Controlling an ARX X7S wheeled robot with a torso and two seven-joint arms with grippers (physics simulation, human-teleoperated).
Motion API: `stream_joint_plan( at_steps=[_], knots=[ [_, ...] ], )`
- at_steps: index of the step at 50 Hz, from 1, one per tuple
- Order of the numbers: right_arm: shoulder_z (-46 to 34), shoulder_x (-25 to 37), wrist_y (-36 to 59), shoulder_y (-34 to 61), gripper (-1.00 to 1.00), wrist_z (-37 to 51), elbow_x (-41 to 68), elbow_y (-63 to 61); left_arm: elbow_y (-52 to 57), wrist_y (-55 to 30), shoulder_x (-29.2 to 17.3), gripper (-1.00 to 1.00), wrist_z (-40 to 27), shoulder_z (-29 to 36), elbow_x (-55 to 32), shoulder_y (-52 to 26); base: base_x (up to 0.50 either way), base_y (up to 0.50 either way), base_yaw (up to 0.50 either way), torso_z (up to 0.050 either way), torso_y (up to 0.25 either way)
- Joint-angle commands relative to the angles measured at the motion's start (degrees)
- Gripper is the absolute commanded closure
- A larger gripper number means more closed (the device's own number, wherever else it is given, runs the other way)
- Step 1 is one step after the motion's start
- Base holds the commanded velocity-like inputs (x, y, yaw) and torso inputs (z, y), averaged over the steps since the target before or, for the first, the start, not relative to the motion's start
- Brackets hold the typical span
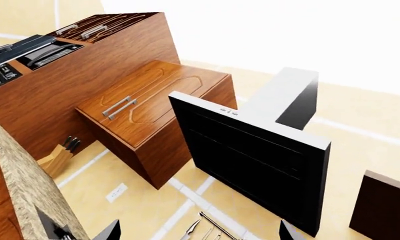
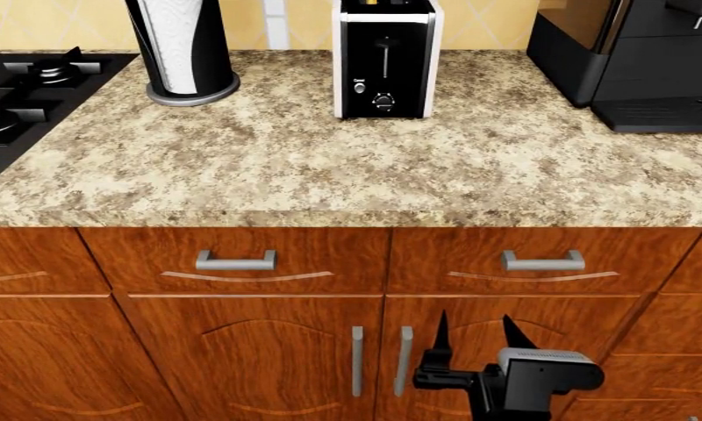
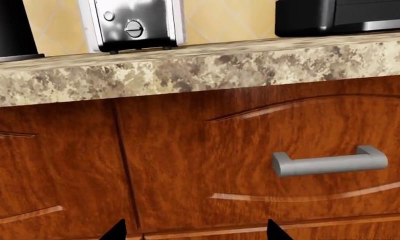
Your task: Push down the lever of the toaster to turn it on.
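The boxy two-slot toaster with white sides and a glossy black front (image 2: pixel 385 63) stands upright at the back of the speckled granite tabletop (image 2: pixel 363 158), between the tall black holder with a white paper roll (image 2: pixel 182 48) and the large all-black coffee machine (image 2: pixel 632 53), apart from both. The head view cuts off the toaster's top edge. The small black flat lever tab (image 2: pixel 384 41) sits at the upper end of its thin vertical slot on the front face, above the small round button and the round ridged dial (image 2: pixel 383 102). In the right wrist view only the lower part of the toaster (image 3: pixel 132 25) shows above the tabletop edge; the lever lies outside that picture. The right tool (image 2: pixel 474 338) hangs low in front of the brown wooden cabinet doors (image 2: pixel 257 360), well below the tabletop, its two dark pointed fingers spread wide with nothing between them; only the fingertips (image 3: pixel 116 231) enter the right wrist view. The left tool (image 1: pixel 196 232) shows only as two dark tips at the picture border of the left wrist view, set widely apart and empty; that view is tilted and shows a black-fronted appliance (image 1: pixel 250 155) and wooden cabinets, not the toaster.
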Motion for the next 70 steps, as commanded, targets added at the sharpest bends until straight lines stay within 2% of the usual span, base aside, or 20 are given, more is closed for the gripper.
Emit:
stream_joint_plan(
  at_steps=[1,6,9,10,11,13,14,17,18,20,24,31,39,70],
  knots=[
    [-0.28,0.63,3.38,-1.51,-1.00,2.24,1.52,-7.73,4.33,1.91,-1.29,-1.00,-2.25,-5.57,-5.36,1.87,0.00,0.00,0.00,0.000,0.000],
    [-2.00,3.90,20.17,-2.63,-1.00,6.23,2.71,-33.22,4.55,-0.40,-2.83,-1.00,-3.83,-3.94,-2.79,0.08,0.00,0.00,0.00,0.000,0.000],
    [-2.35,6.39,37.79,2.18,-1.00,10.35,5.34,-52.66,4.48,-1.28,-3.37,-1.00,-4.13,-3.13,-1.98,-0.60,0.00,0.00,0.00,0.000,0.000],
    [-1.45,6.65,46.30,5.83,-1.00,12.19,7.82,-58.95,4.37,-1.48,-3.46,-1.00,-4.13,-2.89,-1.82,-0.79,0.00,0.00,0.00,0.000,0.000],
    [-4.31,14.94,46.90,11.80,-1.00,20.78,16.41,-59.93,4.26,-1.76,-3.61,-1.00,-4.18,-2.56,-1.58,-1.03,0.00,0.00,0.00,0.000,0.000],
    [-19.59,32.13,39.37,28.99,-1.00,37.97,33.60,-59.94,4.23,-3.01,-4.45,-1.00,-5.07,-1.22,-0.36,-2.18,0.00,0.00,0.00,0.000,0.000],
    [-25.74,38.57,37.26,37.59,-1.00,46.57,42.19,-59.93,4.27,-3.72,-4.95,-1.00,-5.67,-0.50,0.38,-2.86,0.00,0.00,0.00,0.000,0.000],
    [-27.65,38.13,40.51,63.37,-1.00,72.35,67.98,-57.34,4.42,-5.92,-6.52,-1.00,-7.22,1.99,2.62,-5.00,0.00,0.00,0.00,0.000,0.000],
    [-28.14,37.08,42.02,71.96,-1.00,77.16,76.57,-54.63,4.53,-6.33,-6.85,-1.00,-7.51,2.43,2.99,-5.37,0.00,0.00,0.00,0.000,0.000],
    [-29.61,35.09,45.07,83.87,-1.00,80.14,89.58,-48.49,4.67,-6.53,-7.11,-1.00,-7.64,2.65,3.06,-5.57,0.00,0.00,0.00,0.000,0.000],
    [-32.36,31.06,49.62,95.61,-1.00,79.20,92.33,-37.12,5.01,-6.18,-7.24,-1.00,-7.53,2.30,2.40,-5.44,0.00,0.00,0.00,0.000,0.000],
    [-36.96,27.39,52.95,96.63,-1.00,71.07,84.34,-25.00,5.31,-5.80,-7.31,-1.00,-7.34,1.71,1.86,-5.08,0.00,0.00,0.00,0.000,0.000],
    [-38.77,26.01,52.21,94.47,-1.00,66.46,79.60,-21.67,5.28,-5.17,-6.87,-1.00,-6.78,0.77,0.89,-4.23,0.30,0.00,0.00,0.000,0.000],
    [-38.69,27.36,50.95,92.67,-1.00,66.28,77.90,-22.25,5.14,-5.12,-6.22,-1.00,-6.28,0.30,0.55,-4.16,0.50,0.00,0.00,0.000,0.000]
  ],
)
